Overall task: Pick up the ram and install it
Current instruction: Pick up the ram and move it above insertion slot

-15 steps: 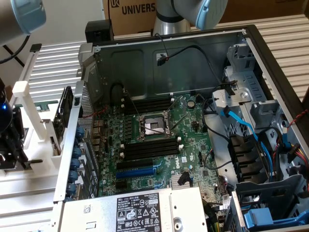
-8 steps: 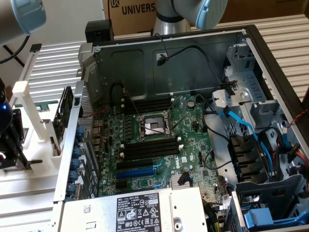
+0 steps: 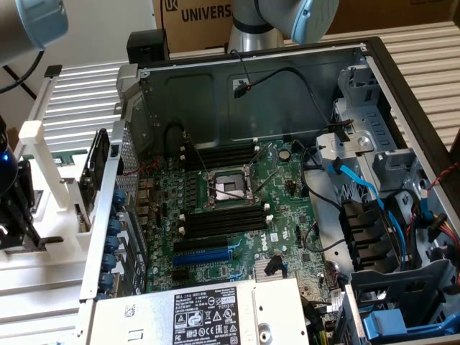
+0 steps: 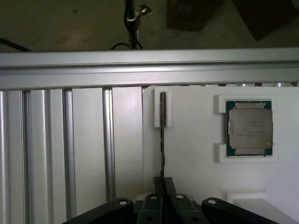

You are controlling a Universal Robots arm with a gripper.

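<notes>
Pincer (image 4: 163, 182) gripping ram (image 4: 162, 135) on white tray (image 4: 196, 154), ribbed aluminium table (image 4: 70, 149).

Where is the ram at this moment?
In the wrist view the ram stands on edge in a slot of the white tray, beside the processor chip, with the gripper closed on its end.

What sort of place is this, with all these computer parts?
Probably a robotics lab bench for computer assembly: an opened computer case with its motherboard bare, a white tray holding a processor chip and the ram, and a slatted aluminium table.
</notes>
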